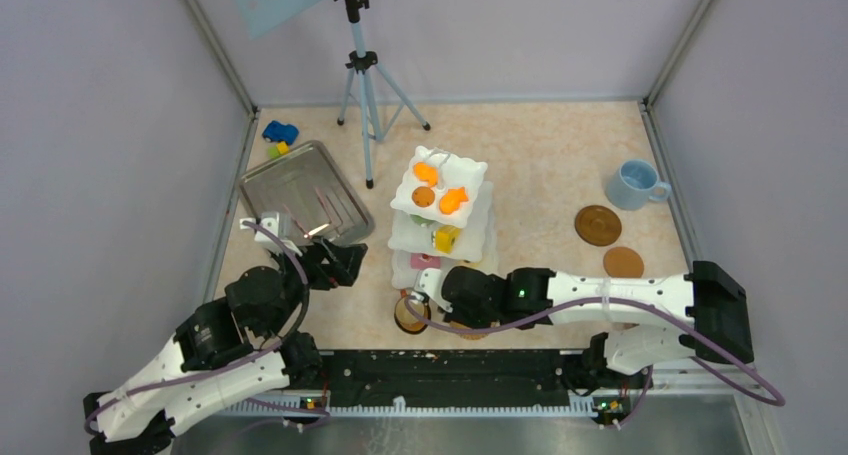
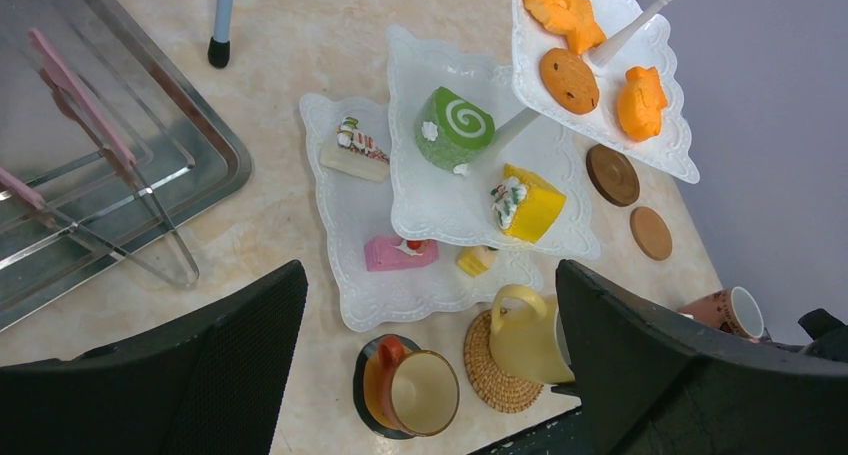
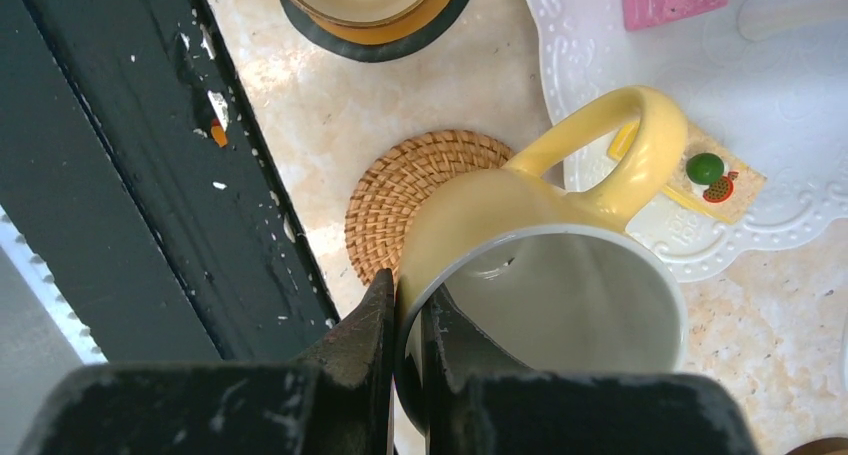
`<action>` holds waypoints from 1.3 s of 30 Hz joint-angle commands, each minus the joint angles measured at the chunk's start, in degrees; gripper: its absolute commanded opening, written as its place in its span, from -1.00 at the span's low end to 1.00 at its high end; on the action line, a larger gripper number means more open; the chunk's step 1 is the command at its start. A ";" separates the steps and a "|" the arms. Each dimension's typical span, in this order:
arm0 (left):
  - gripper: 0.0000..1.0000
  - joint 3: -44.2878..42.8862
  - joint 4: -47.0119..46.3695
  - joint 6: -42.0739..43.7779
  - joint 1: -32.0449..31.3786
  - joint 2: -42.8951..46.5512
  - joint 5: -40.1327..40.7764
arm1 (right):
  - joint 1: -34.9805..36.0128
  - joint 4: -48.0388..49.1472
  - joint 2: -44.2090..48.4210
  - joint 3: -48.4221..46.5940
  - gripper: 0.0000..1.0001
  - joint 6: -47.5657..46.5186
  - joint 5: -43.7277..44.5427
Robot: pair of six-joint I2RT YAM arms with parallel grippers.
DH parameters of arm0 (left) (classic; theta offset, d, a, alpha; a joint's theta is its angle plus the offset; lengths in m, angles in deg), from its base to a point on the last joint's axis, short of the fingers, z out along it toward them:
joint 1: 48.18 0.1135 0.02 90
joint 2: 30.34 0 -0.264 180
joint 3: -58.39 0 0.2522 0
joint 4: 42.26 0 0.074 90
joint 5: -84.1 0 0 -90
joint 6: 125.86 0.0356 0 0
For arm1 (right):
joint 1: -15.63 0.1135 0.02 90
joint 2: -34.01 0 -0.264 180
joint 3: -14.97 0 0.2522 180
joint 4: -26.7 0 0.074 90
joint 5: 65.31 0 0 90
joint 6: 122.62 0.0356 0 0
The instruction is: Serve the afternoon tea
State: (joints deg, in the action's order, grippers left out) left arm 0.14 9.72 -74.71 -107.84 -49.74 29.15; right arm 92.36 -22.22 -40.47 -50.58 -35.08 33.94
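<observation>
The white three-tier stand (image 1: 440, 210) holds orange, green, yellow and pink pastries (image 2: 455, 127). My right gripper (image 3: 408, 315) is shut on the rim of the cream-yellow mug (image 3: 540, 265), one finger inside and one outside. The mug is tilted over a woven round coaster (image 3: 410, 195) in front of the stand. Beside it, an orange-handled mug (image 2: 415, 390) sits on a dark coaster. My left gripper (image 2: 430, 275) is open and empty above these, near the tray. A blue mug (image 1: 633, 185) and two brown coasters (image 1: 597, 225) lie at the right. A pinkish-brown mug (image 2: 728, 312) shows at the right edge.
A steel tray (image 1: 305, 190) with pink tongs (image 2: 75, 85) lies at the left. A blue toy car (image 1: 280, 132) sits behind it. A tripod (image 1: 365, 85) stands behind the stand. The black base rail (image 3: 120, 175) runs along the near edge.
</observation>
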 commanded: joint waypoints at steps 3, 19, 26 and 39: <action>0.97 -0.86 -0.82 -0.18 0.07 0.48 -0.51 | -0.20 3.05 -0.04 -2.21 -1.00 3.29 2.23; 0.98 -1.03 -0.17 -0.12 0.15 0.22 -0.21 | -0.26 2.99 -1.83 -2.03 -0.61 5.25 1.63; 0.97 -0.83 -0.41 0.02 0.13 -0.12 -0.09 | -0.21 -2.17 1.60 -6.94 0.90 5.14 2.88; 0.98 0.05 -1.74 1.87 0.07 -0.86 1.09 | -3.68 8.63 30.95 -0.85 0.97 9.05 43.53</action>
State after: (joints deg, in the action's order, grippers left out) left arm 0.16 9.67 -74.36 -107.84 -49.74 29.28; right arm 91.74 -19.88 -16.18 -55.48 -29.61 55.58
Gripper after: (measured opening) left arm 0.987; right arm 0.985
